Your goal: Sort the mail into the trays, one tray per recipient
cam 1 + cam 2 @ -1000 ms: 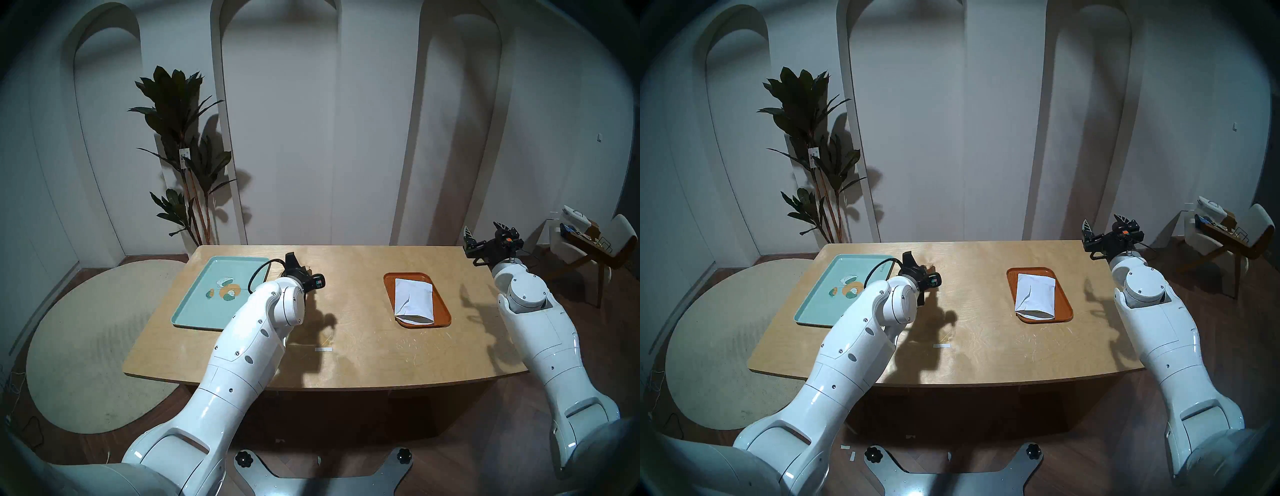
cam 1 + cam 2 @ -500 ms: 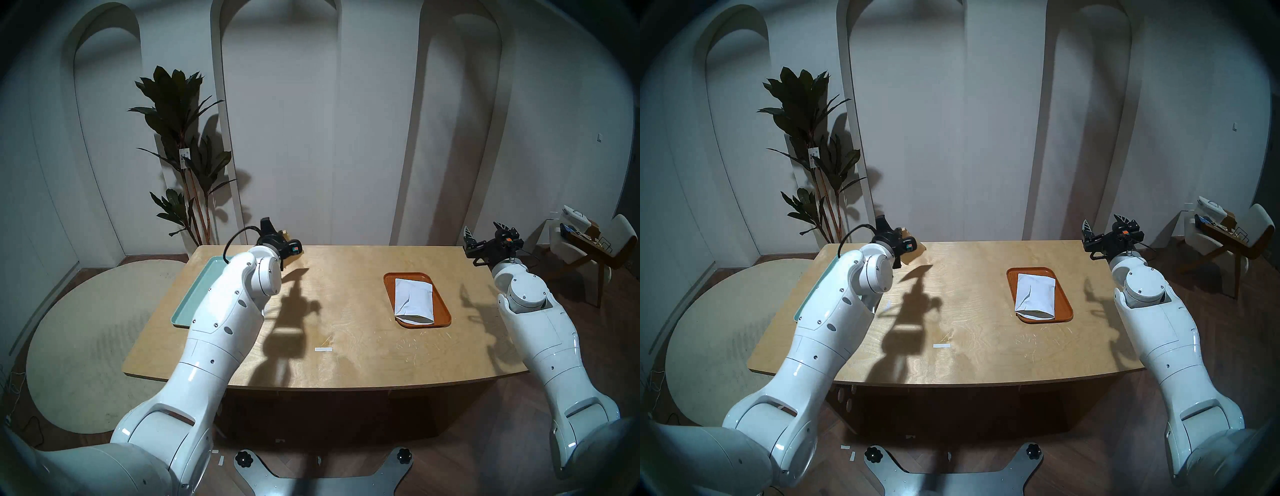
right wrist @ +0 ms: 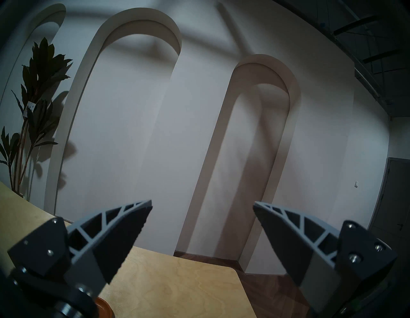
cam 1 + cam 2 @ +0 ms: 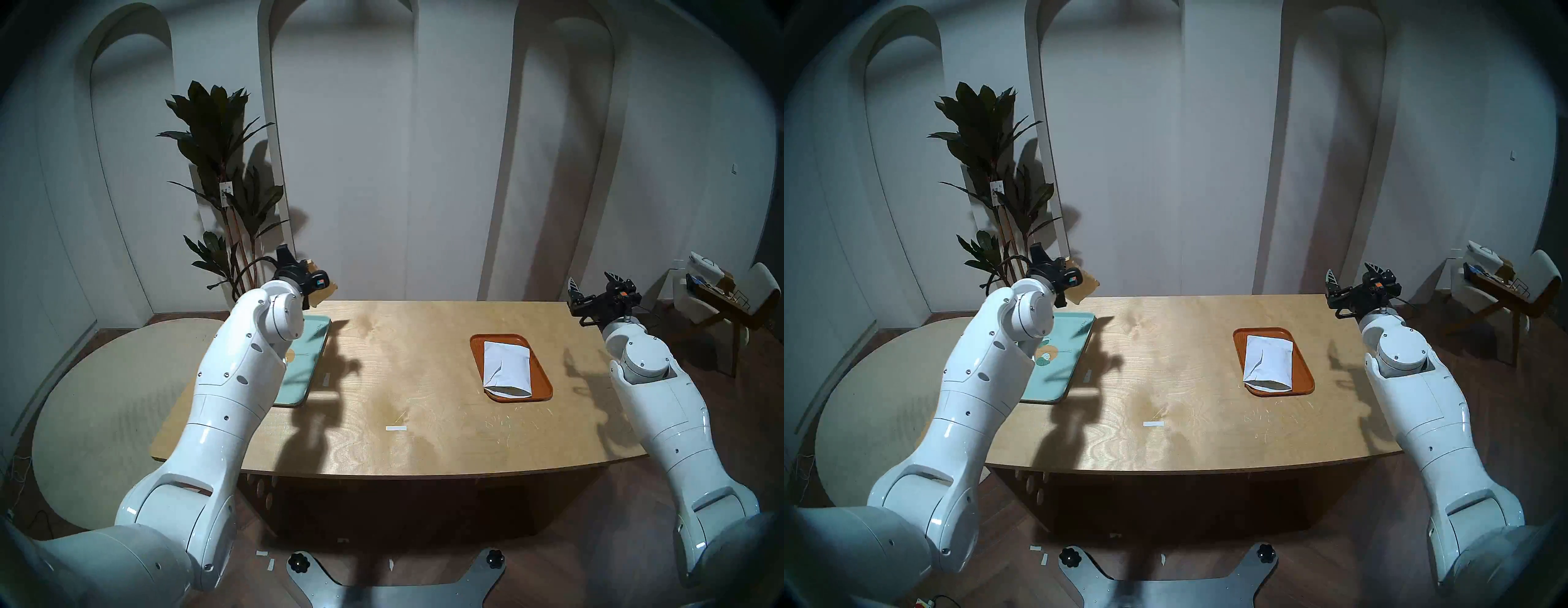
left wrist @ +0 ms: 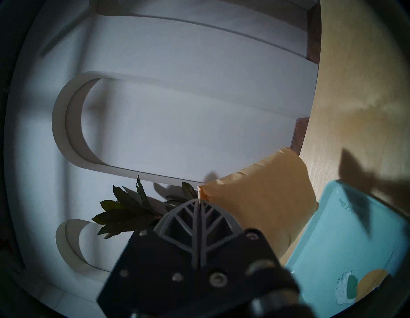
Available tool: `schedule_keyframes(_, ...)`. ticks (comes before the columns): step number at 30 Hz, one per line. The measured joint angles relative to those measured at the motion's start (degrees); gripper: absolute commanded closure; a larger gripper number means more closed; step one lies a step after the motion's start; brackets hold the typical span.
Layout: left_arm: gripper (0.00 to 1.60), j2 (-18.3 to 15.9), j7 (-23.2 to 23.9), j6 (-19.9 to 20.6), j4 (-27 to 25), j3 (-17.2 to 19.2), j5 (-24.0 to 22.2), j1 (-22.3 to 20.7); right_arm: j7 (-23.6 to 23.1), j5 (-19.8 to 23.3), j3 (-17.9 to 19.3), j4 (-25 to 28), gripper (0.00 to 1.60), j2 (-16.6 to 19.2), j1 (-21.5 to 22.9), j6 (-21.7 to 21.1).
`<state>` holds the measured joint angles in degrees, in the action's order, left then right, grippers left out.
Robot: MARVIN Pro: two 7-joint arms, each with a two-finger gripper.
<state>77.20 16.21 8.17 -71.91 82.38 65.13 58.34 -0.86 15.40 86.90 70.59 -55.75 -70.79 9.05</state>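
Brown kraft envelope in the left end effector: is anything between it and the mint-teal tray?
Nothing visible. The brown kraft envelope hangs pinched in the shut left end effector above the far end of the mint-teal tray. The part of the tray floor that shows is bare apart from its printed drawing; the arm hides the rest.

My own left forearm covers most of the mint-teal tray (image 4: 313, 361) in the head views, so only its right strip and a bit of the drawing show. The brown envelope (image 5: 261, 199) sits mostly behind my left pincer (image 5: 199, 201) from the head; in the left wrist view its near edge vanishes between the closed fingers, and any writing on it is out of sight. That view cuts the tray off at the dark rim. The white envelope (image 4: 507, 365) hides much of the orange-brown tray (image 4: 477, 352) floor. In the right wrist view only a sliver of that tray shows at the bottom edge
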Motion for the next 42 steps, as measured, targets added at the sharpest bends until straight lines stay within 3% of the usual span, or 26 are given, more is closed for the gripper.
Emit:
schedule_keyframes(10, 1.60, -4.4, -2.7, -4.5, 10.1, 6.5, -3.3, 0.1, 0.0, 0.0, 0.0, 0.0, 0.00, 0.0, 0.0, 0.0)
schedule_keyframes(19, 1.60, -6.1, -6.3, -12.7, 20.2, 7.4, -5.5, 0.1, 0.0, 0.0, 0.0, 0.0, 0.00, 0.0, 0.0, 0.0)
schedule_keyframes(26, 1.60, -5.7, -6.5, -16.9, 19.5, 6.4, -6.9, 3.0, 0.0, 0.0, 0.0, 0.0, 0.00, 0.0, 0.0, 0.0)
schedule_keyframes(35, 1.60, -4.8, -3.2, -18.6, 12.8, 5.7, -8.9, 10.4, 0.0, 0.0, 0.0, 0.0, 0.00, 0.0, 0.0, 0.0)
schedule_keyframes(36, 0.20, -4.8, -2.0, -18.5, 11.1, 6.0, -9.4, 12.4, 0.0, 0.0, 0.0, 0.0, 0.00, 0.0, 0.0, 0.0)
schedule_keyframes(37, 0.00, -4.9, -1.5, -18.4, 10.3, 6.2, -9.6, 13.0, 0.0, 0.0, 0.0, 0.0, 0.00, 0.0, 0.0, 0.0)
schedule_keyframes(42, 0.00, -5.1, 2.4, -16.8, 4.8, 7.7, -11.5, 16.0, 0.0, 0.0, 0.0, 0.0, 0.00, 0.0, 0.0, 0.0)
